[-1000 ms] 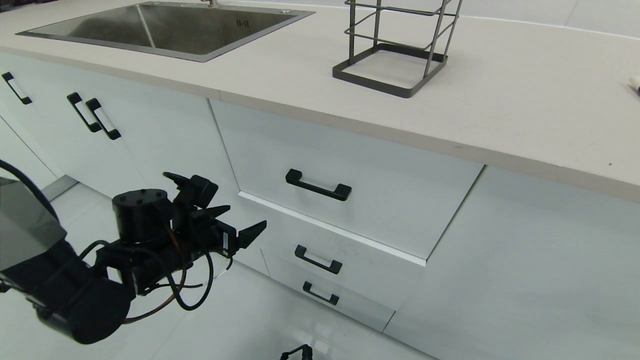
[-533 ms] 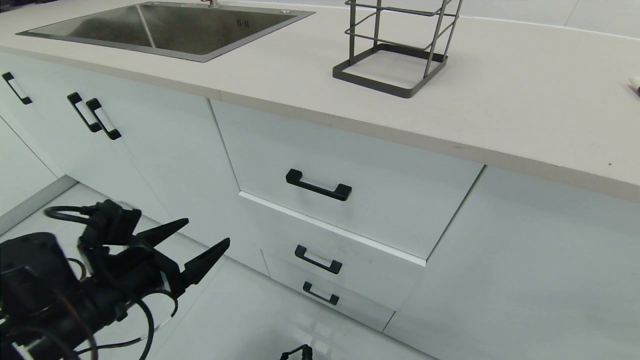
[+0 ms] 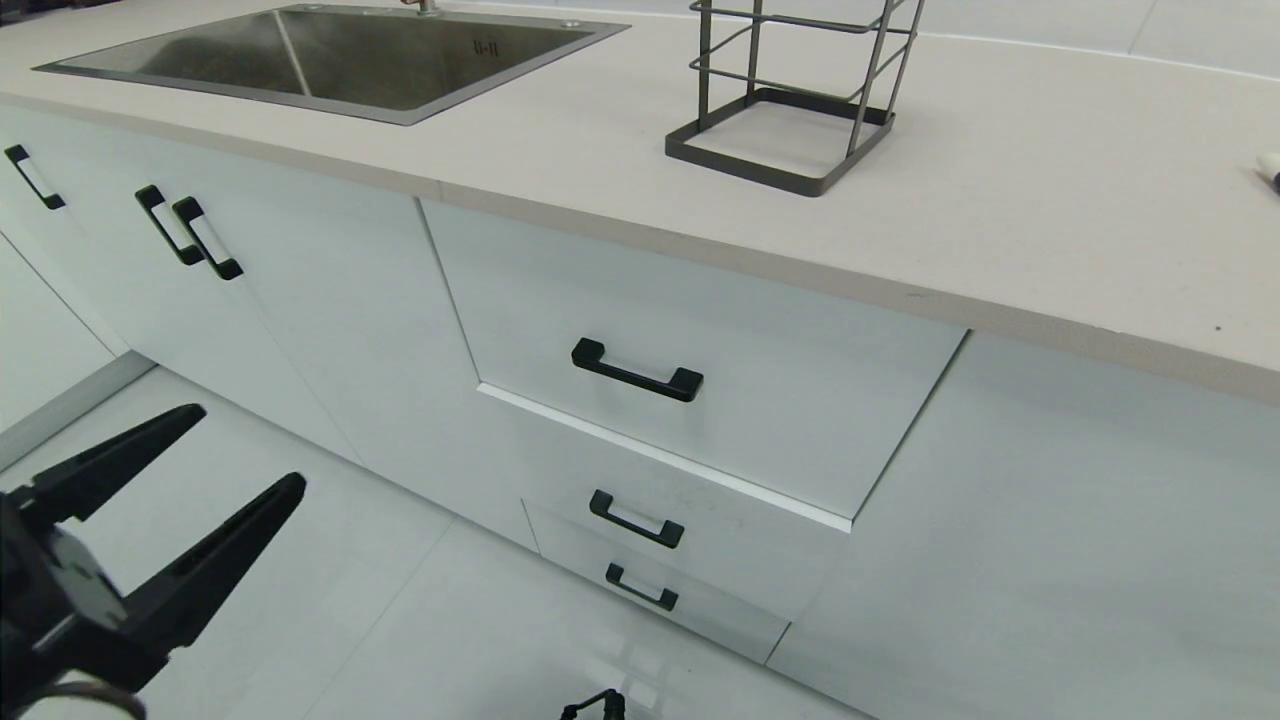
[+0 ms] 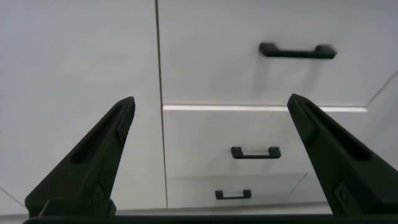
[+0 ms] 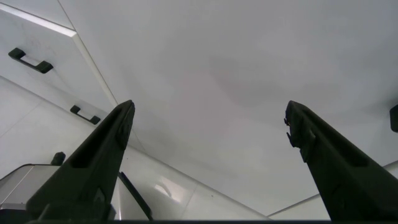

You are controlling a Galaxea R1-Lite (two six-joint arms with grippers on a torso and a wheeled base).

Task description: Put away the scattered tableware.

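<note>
My left gripper (image 3: 243, 448) hangs open and empty at the lower left, above the floor and well short of the white cabinet front. In the left wrist view the left gripper (image 4: 211, 102) faces the drawer stack, with the top drawer handle (image 4: 297, 51) and two smaller handles (image 4: 255, 152) below it. My right gripper (image 5: 209, 107) is open too, with nothing between its fingers, and faces a plain white cabinet panel (image 5: 236, 74). A small white object (image 3: 1270, 166) lies at the counter's far right edge; I cannot tell what it is.
A dark wire rack (image 3: 790, 100) stands on the beige countertop (image 3: 1000, 220), right of the steel sink (image 3: 330, 55). The drawer below the top one (image 3: 700, 370), with its black handle (image 3: 636, 370), stands slightly out. Cabinet doors with black handles (image 3: 190, 238) are to the left.
My left arm has swung up and to the left, away from the drawers and closer to the head camera. Its gripper stays open.
</note>
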